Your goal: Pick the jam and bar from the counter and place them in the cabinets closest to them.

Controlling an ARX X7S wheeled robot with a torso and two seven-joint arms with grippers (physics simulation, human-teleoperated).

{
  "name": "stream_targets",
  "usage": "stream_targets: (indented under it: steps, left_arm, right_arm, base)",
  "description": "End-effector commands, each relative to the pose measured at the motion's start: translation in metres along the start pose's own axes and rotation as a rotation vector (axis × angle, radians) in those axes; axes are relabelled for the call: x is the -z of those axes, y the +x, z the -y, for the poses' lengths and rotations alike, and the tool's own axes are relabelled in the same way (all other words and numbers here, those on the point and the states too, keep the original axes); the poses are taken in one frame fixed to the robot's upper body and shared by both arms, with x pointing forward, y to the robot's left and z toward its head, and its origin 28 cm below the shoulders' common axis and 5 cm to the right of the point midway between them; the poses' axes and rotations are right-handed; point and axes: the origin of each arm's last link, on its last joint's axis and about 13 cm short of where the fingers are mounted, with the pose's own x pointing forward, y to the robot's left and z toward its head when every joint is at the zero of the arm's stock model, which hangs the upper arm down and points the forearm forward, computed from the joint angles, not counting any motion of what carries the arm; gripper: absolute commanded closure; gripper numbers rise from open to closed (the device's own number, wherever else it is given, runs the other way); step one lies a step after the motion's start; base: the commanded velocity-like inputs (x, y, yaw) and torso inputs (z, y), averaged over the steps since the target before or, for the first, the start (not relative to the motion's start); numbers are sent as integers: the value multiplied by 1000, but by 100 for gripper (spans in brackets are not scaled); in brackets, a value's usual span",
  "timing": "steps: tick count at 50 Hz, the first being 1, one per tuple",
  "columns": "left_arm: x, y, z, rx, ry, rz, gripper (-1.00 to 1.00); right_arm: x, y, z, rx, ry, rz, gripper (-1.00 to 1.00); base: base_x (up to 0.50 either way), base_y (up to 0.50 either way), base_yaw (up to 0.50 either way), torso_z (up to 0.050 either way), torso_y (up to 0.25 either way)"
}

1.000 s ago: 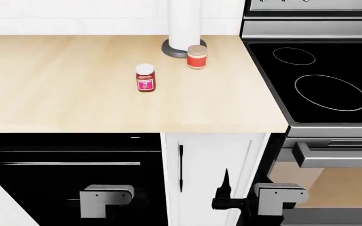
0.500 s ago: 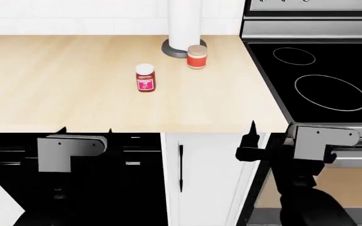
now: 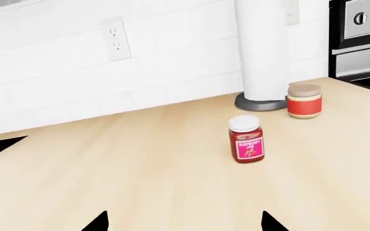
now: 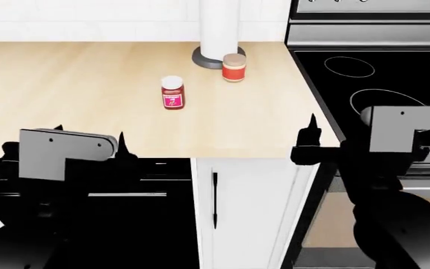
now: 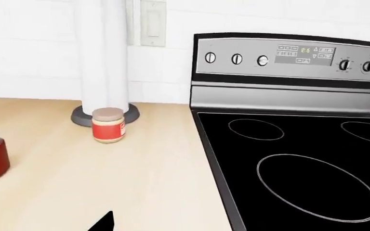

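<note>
The jam (image 4: pixel 172 93) stands upright on the desk (image 4: pixel 88 112), roughly mid-depth on the surface, with its white lid on and its pink label facing the front edge. Nothing touches it. The bar cannot be found in any view.

Behind the jam and toward the stove, a squatter jar with a tan lid (image 4: pixel 234 67) stands just beside the grey base of a white paper towel roll (image 4: pixel 219 33), which sits at the back of the desk near the tiled wall. A black glass cooktop (image 4: pixel 379 95) adjoins the desk on the robot's right. A wall outlet (image 3: pixel 116 39) is mounted on the tiles.

The left hand (image 4: pixel 88 143) is raised at the front edge of the desk, well apart from the jam; its two dark fingertips point upward with a clear gap between them, and it holds nothing. The right hand (image 4: pixel 312 140) is raised near the corner where the desk meets the stove. Only one fingertip is visible, so its state cannot be determined.

Below the desk edge are a white cabinet door (image 4: pixel 248 207) with a black handle and a dark appliance front (image 4: pixel 155 218).
</note>
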Motion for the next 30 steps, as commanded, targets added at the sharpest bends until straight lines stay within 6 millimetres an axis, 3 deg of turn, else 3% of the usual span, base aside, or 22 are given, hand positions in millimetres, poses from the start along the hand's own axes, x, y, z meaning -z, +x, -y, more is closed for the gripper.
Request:
stream_targets:
  steps: [1, 17, 30]
  left_arm:
    - [-12, -16, 1, 24, 47, 17, -100]
    - [-1, -54, 22, 144, 147, 21, -100]
    - [2, -60, 28, 187, 191, 26, -100]
  right_arm:
    - [-9, -18, -5, -60, -54, -1, -100]
    - [6, -64, -28, -229, -117, -64, -100]
    - [9, -76, -34, -275, -149, -91, -100]
  base:
    - [0, 0, 0, 0, 0]
    - [0, 0, 0, 0, 0]
    - [0, 0, 0, 0, 0]
